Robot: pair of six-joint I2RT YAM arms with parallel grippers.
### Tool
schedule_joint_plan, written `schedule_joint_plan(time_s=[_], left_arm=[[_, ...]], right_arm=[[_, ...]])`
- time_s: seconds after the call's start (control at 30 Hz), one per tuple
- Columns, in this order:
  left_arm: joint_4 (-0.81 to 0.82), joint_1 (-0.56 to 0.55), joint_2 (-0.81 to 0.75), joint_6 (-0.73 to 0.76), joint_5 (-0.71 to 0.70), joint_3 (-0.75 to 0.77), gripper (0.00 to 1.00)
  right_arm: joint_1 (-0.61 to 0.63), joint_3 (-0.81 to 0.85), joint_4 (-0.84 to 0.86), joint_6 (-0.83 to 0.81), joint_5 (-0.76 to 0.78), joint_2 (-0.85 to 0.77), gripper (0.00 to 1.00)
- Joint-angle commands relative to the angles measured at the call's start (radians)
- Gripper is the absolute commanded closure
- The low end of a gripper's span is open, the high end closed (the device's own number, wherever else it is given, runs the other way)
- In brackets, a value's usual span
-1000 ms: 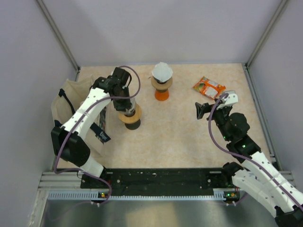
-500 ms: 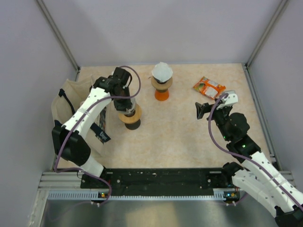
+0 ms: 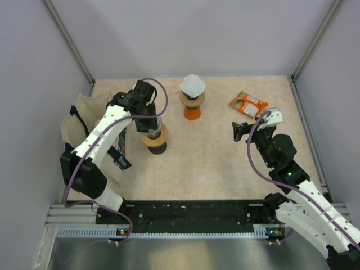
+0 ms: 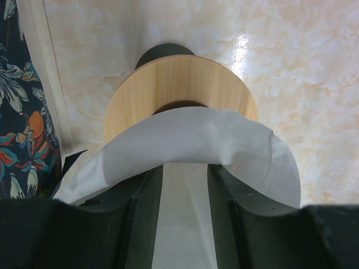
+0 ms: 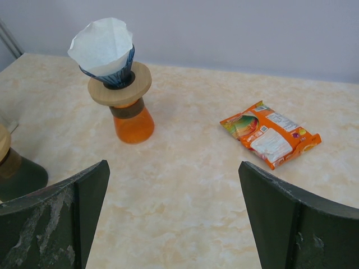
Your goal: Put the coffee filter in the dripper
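A: Surface first, quick.
B: Beige marbled tabletop (image 3: 214,163), glossy, with a bright glare spot in the left wrist view. Pale lavender-grey walls (image 3: 191,34) close it in at the back and on both sides. Metal frame posts (image 3: 70,42) run up the back corners. Black mounting rail (image 3: 191,211) along the near edge, with both arm bases on it.
A: Task object?
B: The coffee filter (image 4: 185,140), white paper, is at the left gripper (image 4: 184,190), directly above the dripper (image 3: 155,143). That one has a dark base and a round wooden collar (image 4: 179,84), and it stands left of centre on the table. The filter's curved edge hangs over the collar's near side. I can't tell if it's seated in the opening.
A: Grip?
B: The left fingers (image 4: 143,213) are partly apart, with paper draped over them and showing in the gap. Can't tell if they actually pinch it.
A: Right side?
B: The right gripper (image 5: 173,174) is spread wide with nothing between the fingers. It's above bare table, well apart from everything.
A: Other stuff?
B: A second dripper (image 5: 129,120) toward the back, centre: orange base, wooden collar, blue cone, and its own white filter (image 5: 104,42) standing upright in it. An orange snack packet (image 5: 269,134) lies flat to its right, near the back right corner. A cream tote bag (image 3: 79,121) with a floral lining sits against the left wall, just beside the left arm.
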Motion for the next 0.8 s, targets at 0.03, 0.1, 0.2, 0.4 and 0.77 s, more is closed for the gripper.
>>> schedule_joint_plan(time_s=[0.03,0.1,0.2,0.4,0.77], left_arm=[[0.018,-0.004,-0.057,0.005,-0.01,0.03,0.55],[0.019,-0.004,-0.057,0.005,-0.01,0.033,0.52],[0.018,-0.004,-0.054,0.003,-0.011,0.033,0.5],[0.018,-0.004,-0.053,0.005,-0.004,0.034,0.49],[0.025,-0.005,-0.05,0.002,0.001,0.042,0.56]], right_arm=[[0.004,0.0,0.024,-0.011,0.011,0.003,0.01],[0.003,0.0,0.025,-0.011,0.011,0.003,0.01],[0.003,0.0,0.024,-0.011,0.011,0.001,0.01],[0.003,0.0,0.025,-0.013,0.012,0.0,0.01],[0.003,0.001,0.025,-0.013,0.012,0.001,0.01]])
